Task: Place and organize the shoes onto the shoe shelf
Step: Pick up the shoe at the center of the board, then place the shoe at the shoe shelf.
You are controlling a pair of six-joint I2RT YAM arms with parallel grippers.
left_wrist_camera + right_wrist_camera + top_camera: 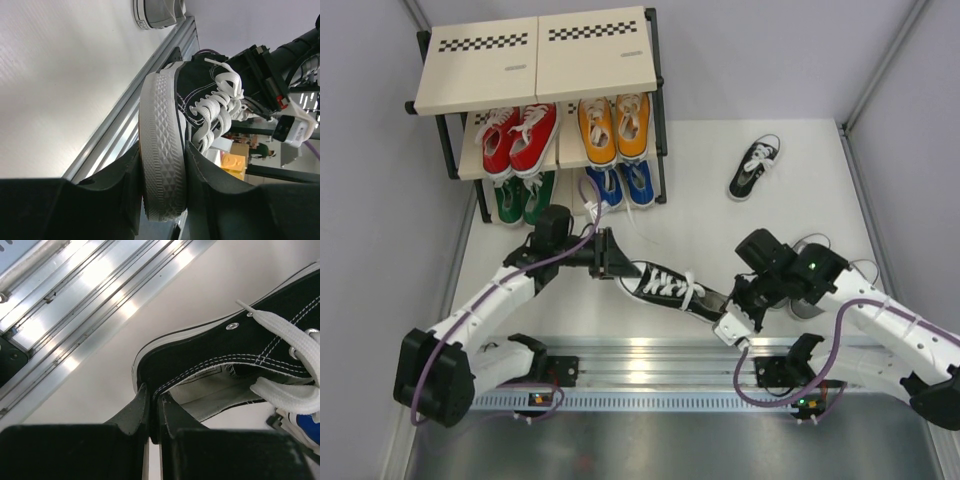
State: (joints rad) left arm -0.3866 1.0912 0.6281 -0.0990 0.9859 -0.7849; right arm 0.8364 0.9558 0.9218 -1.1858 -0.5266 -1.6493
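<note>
A black shoe (665,285) hangs between my two arms over the near table. My left gripper (617,262) is opening at its white toe cap (162,165), one finger on each side of the sole. My right gripper (153,392) is shut on the heel collar of the same black shoe (225,345), pinching the canvas edge. The other black shoe (753,167) lies alone on the table at the right. The shoe shelf (535,60) stands at the back left, holding red shoes (520,135), orange shoes (613,127), green shoes (523,197) and blue shoes (623,185).
A grey shoe (807,303) sits partly hidden under my right arm; a grey shoe (157,12) also shows in the left wrist view. An aluminium rail (650,360) runs along the near edge. Walls close in on both sides.
</note>
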